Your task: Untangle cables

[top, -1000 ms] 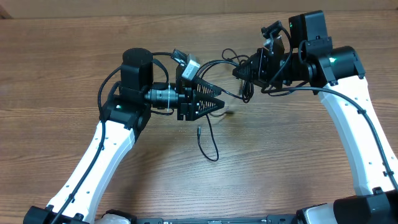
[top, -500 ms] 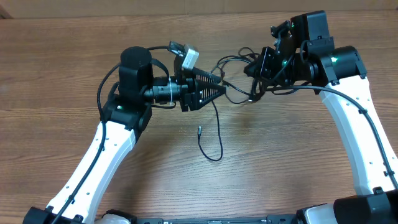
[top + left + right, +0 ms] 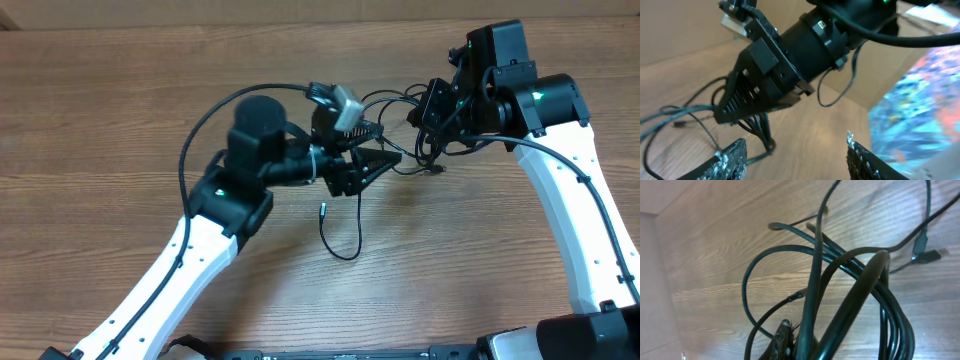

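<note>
Wooden bench (image 3: 100, 120) below: right pincer (image 3: 422, 112) clenched on a bundle of thin black cables (image 3: 860, 295); left pincer (image 3: 797, 157) spread wide just beside them.

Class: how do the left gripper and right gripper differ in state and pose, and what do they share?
The left gripper is open, gripping nothing; the right gripper is shut on the cables. The left gripper points rightward, the right gripper leftward, facing each other. Both are black with two fingers.

A brown wood-grain table (image 3: 90, 110) lies evenly lit; the left wrist view catches a blurred multicoloured surface (image 3: 925, 95).
</note>
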`<state>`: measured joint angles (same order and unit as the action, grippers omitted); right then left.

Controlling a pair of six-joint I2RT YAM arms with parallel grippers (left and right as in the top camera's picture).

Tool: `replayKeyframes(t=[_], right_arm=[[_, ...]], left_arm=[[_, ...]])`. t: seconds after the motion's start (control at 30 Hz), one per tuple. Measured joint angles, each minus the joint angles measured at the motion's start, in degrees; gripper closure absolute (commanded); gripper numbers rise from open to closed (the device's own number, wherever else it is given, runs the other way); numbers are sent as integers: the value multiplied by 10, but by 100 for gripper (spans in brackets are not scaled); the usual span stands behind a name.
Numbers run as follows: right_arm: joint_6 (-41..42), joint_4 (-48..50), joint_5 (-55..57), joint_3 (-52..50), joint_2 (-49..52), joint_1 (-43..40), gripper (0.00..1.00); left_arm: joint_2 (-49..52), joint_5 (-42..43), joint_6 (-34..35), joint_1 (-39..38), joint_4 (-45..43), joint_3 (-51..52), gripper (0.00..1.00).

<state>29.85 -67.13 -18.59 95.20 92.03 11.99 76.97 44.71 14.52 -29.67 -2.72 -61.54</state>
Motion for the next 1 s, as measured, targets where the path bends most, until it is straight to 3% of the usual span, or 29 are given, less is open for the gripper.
replayKeyframes(t=[0.33,1.0], right_arm=[[1,-10,-28,0,0,0,96],[1,-2,-49,0,0,58,96]], left_arm=[[5,-113,-62,-48,18,0,36],[21,-135,-73,-55,28,0,37]])
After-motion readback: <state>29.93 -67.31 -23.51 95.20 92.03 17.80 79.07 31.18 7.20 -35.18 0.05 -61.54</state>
